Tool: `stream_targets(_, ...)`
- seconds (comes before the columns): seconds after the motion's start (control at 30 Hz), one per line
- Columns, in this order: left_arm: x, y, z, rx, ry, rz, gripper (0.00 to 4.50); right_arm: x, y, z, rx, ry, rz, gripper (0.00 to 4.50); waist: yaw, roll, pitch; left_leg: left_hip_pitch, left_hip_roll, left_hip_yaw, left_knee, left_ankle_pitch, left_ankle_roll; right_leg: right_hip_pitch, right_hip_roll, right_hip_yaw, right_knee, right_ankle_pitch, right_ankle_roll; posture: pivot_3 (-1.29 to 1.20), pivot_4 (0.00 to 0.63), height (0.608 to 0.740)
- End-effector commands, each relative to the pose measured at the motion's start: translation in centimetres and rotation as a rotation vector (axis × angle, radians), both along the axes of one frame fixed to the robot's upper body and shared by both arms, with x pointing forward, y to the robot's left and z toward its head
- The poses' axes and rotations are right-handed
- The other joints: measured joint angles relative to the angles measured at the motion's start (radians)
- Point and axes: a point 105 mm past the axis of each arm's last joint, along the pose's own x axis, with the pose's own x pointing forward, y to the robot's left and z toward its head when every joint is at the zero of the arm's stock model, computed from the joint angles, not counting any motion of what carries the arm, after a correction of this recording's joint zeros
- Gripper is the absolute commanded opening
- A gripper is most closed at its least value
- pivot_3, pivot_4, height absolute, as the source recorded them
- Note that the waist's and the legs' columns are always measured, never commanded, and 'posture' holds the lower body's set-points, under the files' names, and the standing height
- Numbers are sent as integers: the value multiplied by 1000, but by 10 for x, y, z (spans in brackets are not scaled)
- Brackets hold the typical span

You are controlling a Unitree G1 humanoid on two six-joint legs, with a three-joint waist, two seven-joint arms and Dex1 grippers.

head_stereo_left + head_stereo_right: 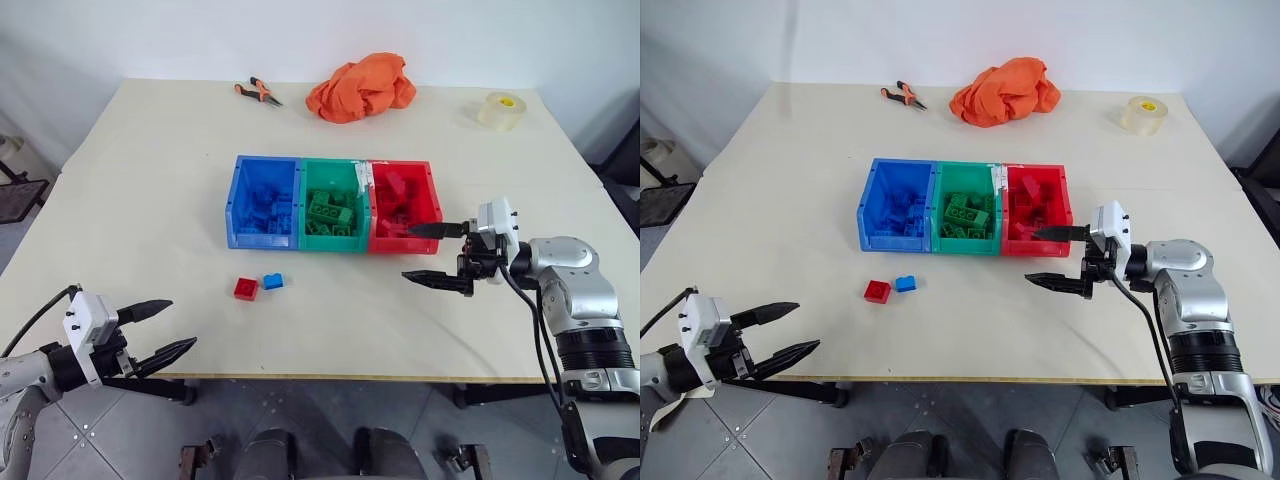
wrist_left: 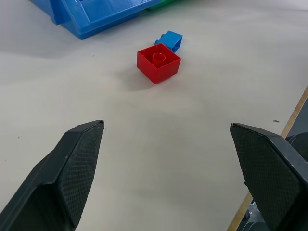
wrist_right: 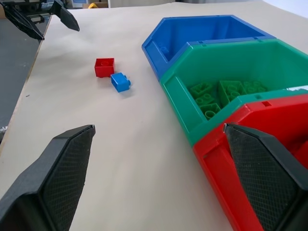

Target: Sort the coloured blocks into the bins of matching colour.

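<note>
Ahead of left tool [image 1: 160,330]: red block [image 1: 245,288], apart.

red block [image 1: 245,288] and blue block [image 1: 273,281] close together on table, just before blue bin [image 1: 233,203]; green bin [image 1: 304,200], red bin [image 1: 432,197] joined alongside.

Blue bin [image 2: 96,14] cut off by frame edge

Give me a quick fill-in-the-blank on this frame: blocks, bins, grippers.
1. Two loose blocks lie on the table: a red block and a ____ one beside it.
2. The middle bin between the blue bin and the red bin is ____.
3. The left gripper and the right gripper both have their fingers ____.
4. The orange cloth lies ____ the bins.

Missing words: blue; green; open; behind
</note>
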Motion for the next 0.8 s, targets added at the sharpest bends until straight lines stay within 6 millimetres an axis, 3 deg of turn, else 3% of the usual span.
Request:
stream_targets(0.03,18,-15,7,6,-86,-6,4460,0,3,12,8,-50,19,4500,6,0,0,0,0,0,0,0,0,0,0,0,0,0,0,0,150,740)
stream_targets(0.2,43,-38,3,6,-108,-30,4460,0,3,11,8,-51,16,4500,3,0,0,0,-1,0,0,0,0,0,1,-1,1,0,0,0,150,740)
stream_targets(0.33,60,-53,-11,32,-86,-68,4460,-1,4,9,8,-52,11,4500,3,0,0,0,0,1,0,0,0,0,5,-4,2,0,0,0,150,740)
stream_targets(0.57,81,-57,-30,68,-45,-71,4460,-5,-1,9,13,-60,-17,4500,4,0,0,0,-1,4,0,1,1,-1,7,-7,3,0,1,0,150,740)
stream_targets(0.67,85,-58,-24,56,-107,-88,3921,-7,-2,8,14,-59,-24,4500,4,0,0,1,-1,4,0,1,1,-1,6,-7,3,0,1,0,150,740)
stream_targets(0.8,88,-61,-23,31,-128,-101,2632,-8,-1,8,17,-58,-28,4500,4,0,0,1,-1,3,1,1,1,-1,6,-7,3,0,1,0,150,740)
